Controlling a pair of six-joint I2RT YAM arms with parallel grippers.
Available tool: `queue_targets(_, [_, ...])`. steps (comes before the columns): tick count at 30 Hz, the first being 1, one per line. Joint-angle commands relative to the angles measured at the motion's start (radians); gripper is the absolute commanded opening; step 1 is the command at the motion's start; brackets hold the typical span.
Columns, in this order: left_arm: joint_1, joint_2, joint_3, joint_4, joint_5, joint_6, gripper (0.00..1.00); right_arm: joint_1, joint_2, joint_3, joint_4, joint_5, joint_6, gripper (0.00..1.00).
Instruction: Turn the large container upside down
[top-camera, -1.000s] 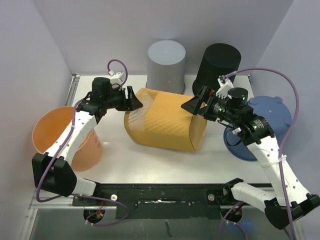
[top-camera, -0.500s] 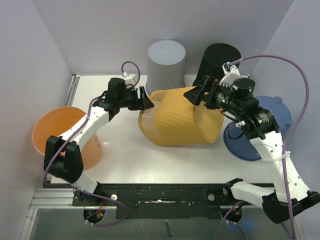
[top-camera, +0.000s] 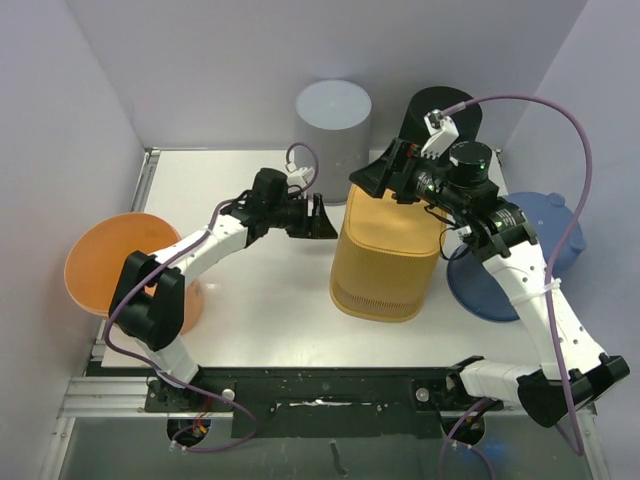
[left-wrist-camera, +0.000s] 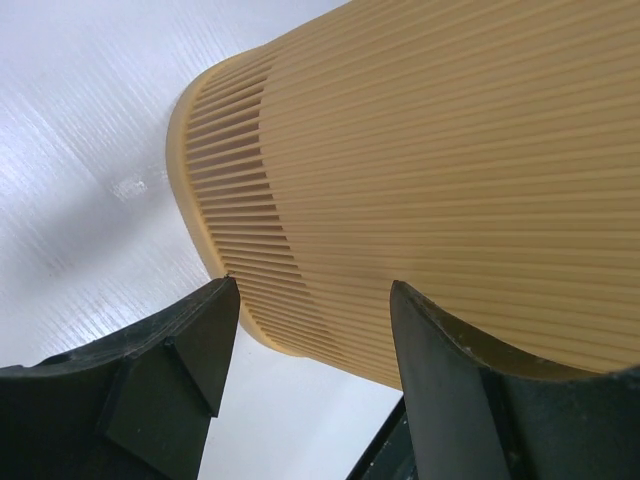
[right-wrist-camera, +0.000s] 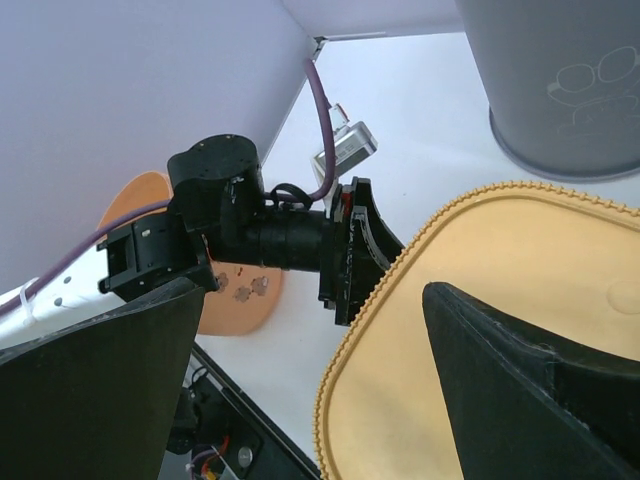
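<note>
The large yellow ribbed container (top-camera: 388, 255) stands on the white table with its flat closed base facing up. My left gripper (top-camera: 325, 218) is open beside its upper left edge, fingers close to the ribbed wall. In the left wrist view that gripper (left-wrist-camera: 312, 300) shows the ribbed wall (left-wrist-camera: 450, 150) just beyond the spread fingers. My right gripper (top-camera: 385, 182) is open just above the far left edge of the base. In the right wrist view it (right-wrist-camera: 312, 300) hangs over the flat base (right-wrist-camera: 520, 330), with the left gripper (right-wrist-camera: 350, 250) at the toothed rim.
A grey container (top-camera: 333, 125) and a black container (top-camera: 438, 125) stand upside down at the back. An orange container (top-camera: 130, 275) lies at the left edge. A blue container (top-camera: 520, 255) sits at the right, under the right arm.
The yellow container has swung from lying on its side to standing base up, and shifted right. Both grippers followed it; the left arm has stretched to the right.
</note>
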Motion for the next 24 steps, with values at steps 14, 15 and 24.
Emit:
queue_targets(14, [0.059,-0.226,0.386,-0.406,-0.327,0.198,0.62,0.004,0.004,0.141,-0.180,0.306,-0.195,0.98])
queue_targets(15, [0.061,-0.249,0.396,-0.435,-0.358,0.205,0.62,0.005,0.014,0.146,-0.186,0.328,-0.204,0.98])
queue_targets(24, [0.116,-0.425,0.399,-0.702,-0.652,0.155,0.62,0.000,0.076,0.168,-0.170,0.489,-0.264,0.98])
